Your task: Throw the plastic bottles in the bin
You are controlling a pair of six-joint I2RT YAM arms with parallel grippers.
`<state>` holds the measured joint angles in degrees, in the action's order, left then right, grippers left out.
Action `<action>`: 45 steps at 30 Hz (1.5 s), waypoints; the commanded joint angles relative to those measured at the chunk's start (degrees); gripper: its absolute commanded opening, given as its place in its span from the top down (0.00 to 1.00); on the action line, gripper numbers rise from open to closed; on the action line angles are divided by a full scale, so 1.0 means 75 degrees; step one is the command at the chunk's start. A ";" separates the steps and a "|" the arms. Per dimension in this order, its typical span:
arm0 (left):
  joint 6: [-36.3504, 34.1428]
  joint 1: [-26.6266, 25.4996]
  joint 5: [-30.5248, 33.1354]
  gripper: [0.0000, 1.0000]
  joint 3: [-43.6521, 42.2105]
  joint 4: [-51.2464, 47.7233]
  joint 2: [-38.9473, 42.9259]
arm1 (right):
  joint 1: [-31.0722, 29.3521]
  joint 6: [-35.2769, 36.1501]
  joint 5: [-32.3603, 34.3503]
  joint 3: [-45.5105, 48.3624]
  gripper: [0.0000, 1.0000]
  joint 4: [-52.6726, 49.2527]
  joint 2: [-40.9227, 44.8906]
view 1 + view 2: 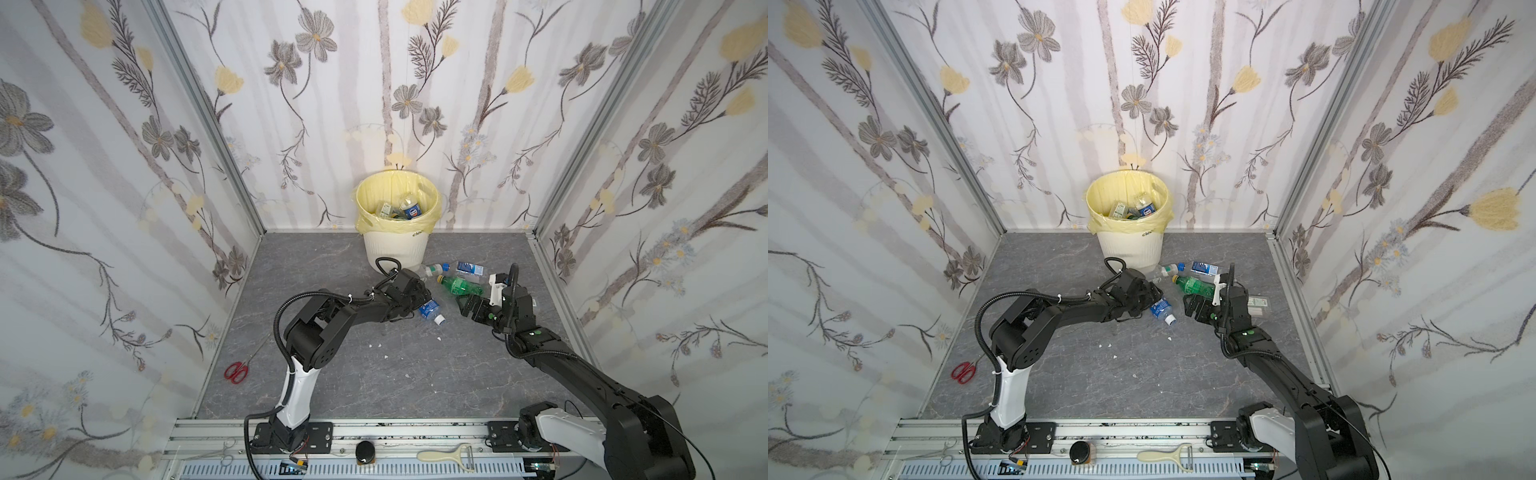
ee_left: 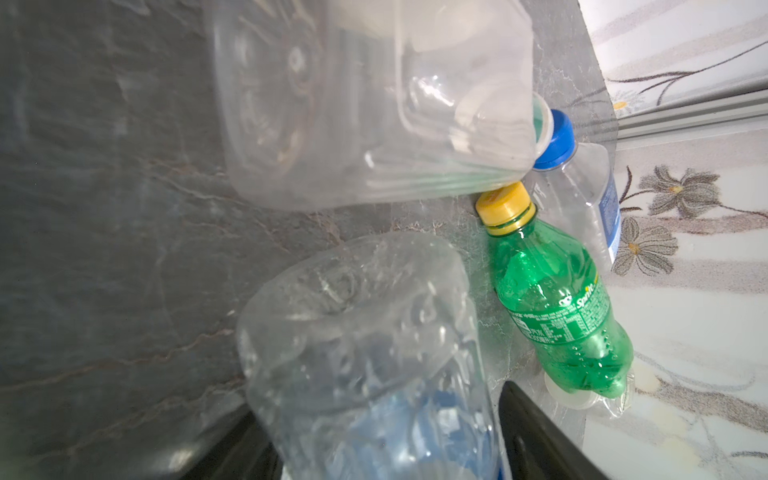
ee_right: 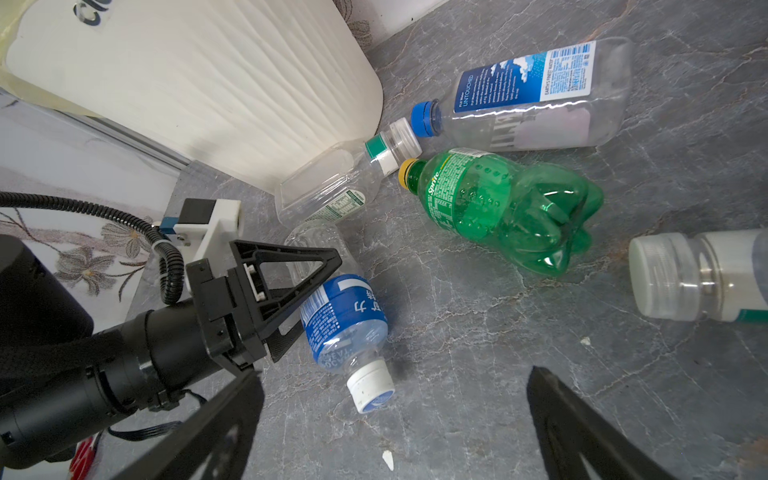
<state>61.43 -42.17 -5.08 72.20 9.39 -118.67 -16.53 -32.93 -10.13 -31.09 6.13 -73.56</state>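
Straddling bottle (image 3: 345,324), left claw (image 3: 309,305), perhaps gripping.

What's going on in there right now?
The left hand straddles a blue-labelled bottle lying on the floor; whether it has pinched it isn't clear. The right hand hangs open and empty near the green bottle. A green-banded bottle, a blue-capped bottle and a white-capped bottle also lie loose. The bin already holds several.

floral wallpaper (image 1: 124,166) covers three walls around a grey marbled floor (image 1: 374,374); aluminium framing (image 1: 209,124) edges the corners under soft, even light.
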 commanded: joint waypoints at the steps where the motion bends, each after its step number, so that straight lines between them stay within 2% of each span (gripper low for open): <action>1: -0.0143 0.0004 0.0112 0.22 0.0053 -0.0215 -0.0169 | -0.0004 -0.0027 -0.0114 0.0028 0.00 0.0453 -0.0080; 4: -0.0271 -0.0021 0.0066 0.25 0.0075 -0.0199 -0.0209 | -0.0005 -0.0023 -0.0152 0.0049 0.00 0.0517 -0.0126; 8: -0.0458 -0.0008 0.0088 0.34 -0.0147 -0.0198 -0.0038 | 0.0005 0.0009 -0.0227 0.0078 0.00 0.0576 -0.0200; 14: -0.0806 -0.0094 0.0141 0.38 -0.0594 -0.0185 0.0495 | 0.0002 0.0012 -0.0344 0.0126 0.00 0.0761 -0.0375; 23: -0.1208 -0.0192 0.0199 0.39 -0.1176 -0.0164 0.1478 | -0.0025 -0.0113 -0.0973 0.0315 0.00 0.1239 -0.0394; 31: -0.1394 -0.0198 0.0192 0.39 -0.0831 -0.0095 0.2352 | -0.0449 -0.0048 -0.1240 0.0412 0.00 0.1723 0.0041; 38: -0.1235 -0.0189 -0.0057 0.40 -0.0739 0.0528 0.2946 | -0.1062 0.0178 -0.1228 0.0194 0.00 0.2017 0.0469; 45: -0.1030 -0.0189 -0.0138 0.40 -0.0756 0.0603 0.3354 | -0.1214 0.0207 -0.1106 0.0061 0.01 0.2268 0.0694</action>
<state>52.53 -43.68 -5.65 66.61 11.38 -94.45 -25.43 -31.88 -19.14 -29.80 19.27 -68.58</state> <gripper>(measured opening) 0.600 0.989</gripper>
